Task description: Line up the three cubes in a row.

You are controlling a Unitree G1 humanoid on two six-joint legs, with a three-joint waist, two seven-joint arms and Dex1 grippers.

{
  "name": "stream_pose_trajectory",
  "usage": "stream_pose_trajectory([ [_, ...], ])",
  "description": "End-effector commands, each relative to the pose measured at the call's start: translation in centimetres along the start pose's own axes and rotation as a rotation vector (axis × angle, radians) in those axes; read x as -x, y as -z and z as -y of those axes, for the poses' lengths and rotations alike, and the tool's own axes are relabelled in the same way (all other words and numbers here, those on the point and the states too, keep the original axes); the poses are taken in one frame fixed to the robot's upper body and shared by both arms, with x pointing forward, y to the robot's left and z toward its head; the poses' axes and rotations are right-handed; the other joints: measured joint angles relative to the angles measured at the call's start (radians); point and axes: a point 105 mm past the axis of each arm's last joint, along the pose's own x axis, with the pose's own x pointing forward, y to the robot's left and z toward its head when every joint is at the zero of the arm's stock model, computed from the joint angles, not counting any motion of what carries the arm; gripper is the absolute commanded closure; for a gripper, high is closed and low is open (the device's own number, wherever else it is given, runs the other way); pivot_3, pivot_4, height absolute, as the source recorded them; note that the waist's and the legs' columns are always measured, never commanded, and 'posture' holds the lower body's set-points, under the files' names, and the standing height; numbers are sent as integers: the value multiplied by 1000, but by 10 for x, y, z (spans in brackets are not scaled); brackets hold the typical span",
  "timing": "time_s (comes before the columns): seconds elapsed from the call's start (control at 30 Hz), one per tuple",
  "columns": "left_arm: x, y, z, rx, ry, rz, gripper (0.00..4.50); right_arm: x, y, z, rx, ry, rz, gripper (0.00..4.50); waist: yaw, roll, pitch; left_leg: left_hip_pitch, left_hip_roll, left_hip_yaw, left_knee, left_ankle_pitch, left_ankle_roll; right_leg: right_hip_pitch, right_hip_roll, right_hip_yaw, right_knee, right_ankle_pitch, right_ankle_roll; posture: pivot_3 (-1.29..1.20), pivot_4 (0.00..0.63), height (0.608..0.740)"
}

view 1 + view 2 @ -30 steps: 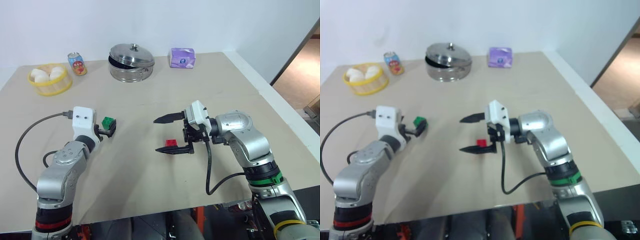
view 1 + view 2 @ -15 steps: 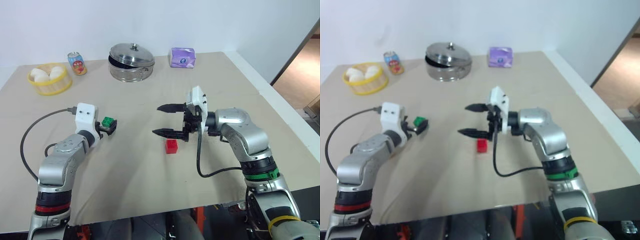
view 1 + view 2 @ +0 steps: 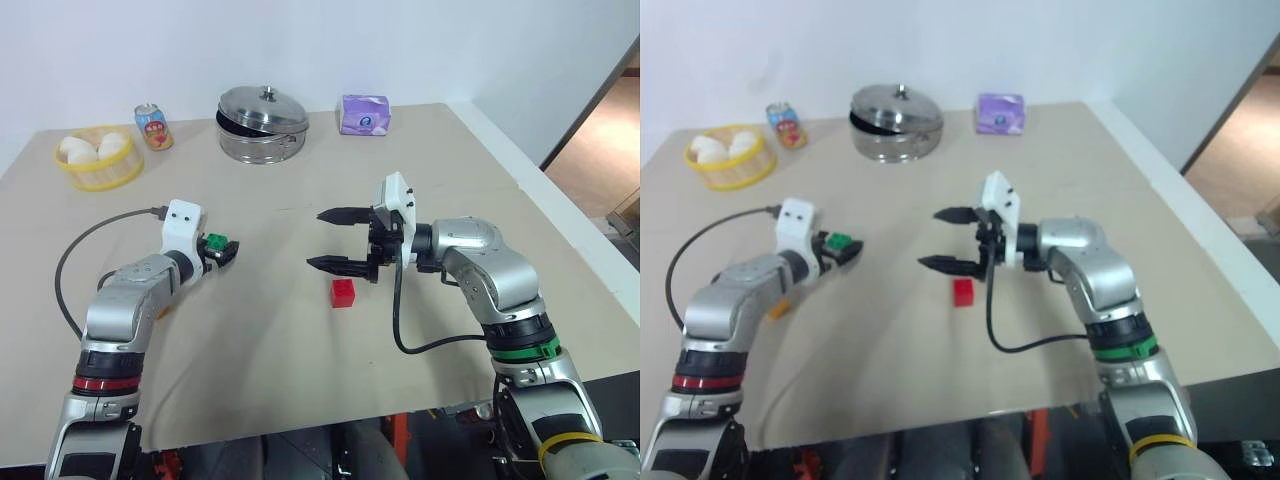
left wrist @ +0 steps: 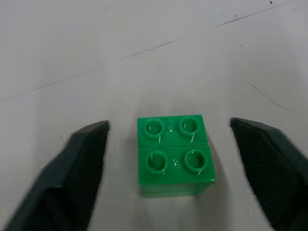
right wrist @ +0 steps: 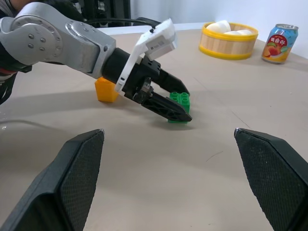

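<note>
Where fingers flank it, green cube (image 4: 174, 155), four round studs

Head stereo pair looks fwd/down over table (image 3: 300, 330). L wrist cam close above green cube (image 4: 174, 154); R wrist cam, low, shares it.

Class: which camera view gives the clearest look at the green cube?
The left wrist view: the green cube sits centred between the left hand's fingers, studs plain. The right wrist view shows it from the side, partly behind a finger. The eye views show it small.
</note>
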Motion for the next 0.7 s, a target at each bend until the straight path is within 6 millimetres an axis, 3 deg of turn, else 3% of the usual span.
stream_pose_trajectory([
  [0.03, -2, -16, 0, -21, 10, 42, 1887, 3, -9, 0, 56, 12, 19, 0, 0, 0, 0, 0, 0, 0, 0, 0, 0, 0, 0, 0, 0, 0, 0, 0, 150, 740],
  [0.17, -4, -14, 2, -16, 22, 22, 3170, 3, -9, 0, 58, 13, 18, 0, 0, 0, 0, 0, 0, 0, 0, 0, 0, 0, 0, 0, 0, 0, 0, 0, 150, 740],
  [0.53, 0, -18, 1, -41, 53, 8, 3158, 7, -8, 0, 68, 15, 7, 0, 0, 0, 0, 0, 0, 0, 0, 0, 0, 0, 0, 1, 0, 0, 0, 0, 150, 740],
  [0.7, 13, -32, 22, -199, 208, 52, 3158, 12, -13, -9, 64, -51, 10, 0, 0, -1, 0, 0, 0, 1, 0, 0, 0, 0, 0, 1, 0, 0, 0, 0, 150, 740],
])
